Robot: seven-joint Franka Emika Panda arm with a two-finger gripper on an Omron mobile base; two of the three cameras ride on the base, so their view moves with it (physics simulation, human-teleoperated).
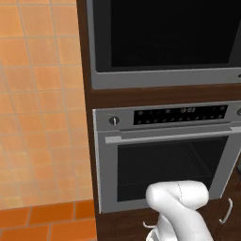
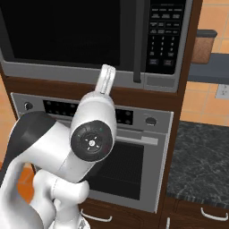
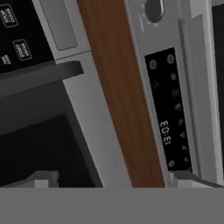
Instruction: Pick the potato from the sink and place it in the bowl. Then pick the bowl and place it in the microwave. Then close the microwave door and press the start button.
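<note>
Looking from the left base view, the arm [image 1: 179,204] stood low in front of the oven [image 1: 164,160]. The microwave [image 1: 164,42] sat above it in the dark wood column, its black front flat and flush.

In the right base view, the microwave door [image 2: 67,31] looked shut against its frame. Its upright handle [image 2: 138,40] ran beside the keypad [image 2: 163,36] at the right edge of the microwave front. The gripper [image 2: 106,78] pointed up at the microwave's lower grey edge, below the door and left of the keypad. The glass was too dark to tell whether the bowl and potato sat behind it.

In the hand view, which was rolled, the two fingertips [image 3: 43,178] stood wide apart with nothing between them. Ahead lay a corner of the keypad, the dark handle, a wood strip [image 3: 118,96] and the oven's clock display [image 3: 165,133].

With the door apparently closed, the step in hand was most likely the start button. Its label could be read in the hand view; it was in the keypad's lower rows. To do it well, the hand would need to shift toward the right edge of the microwave front, past the handle. One fingertip should be squared to the chosen key and pressed straight in, gently. With fingers this wide, the idle one could catch a neighbouring key or the handle, so narrowing them first seemed wise.
</note>
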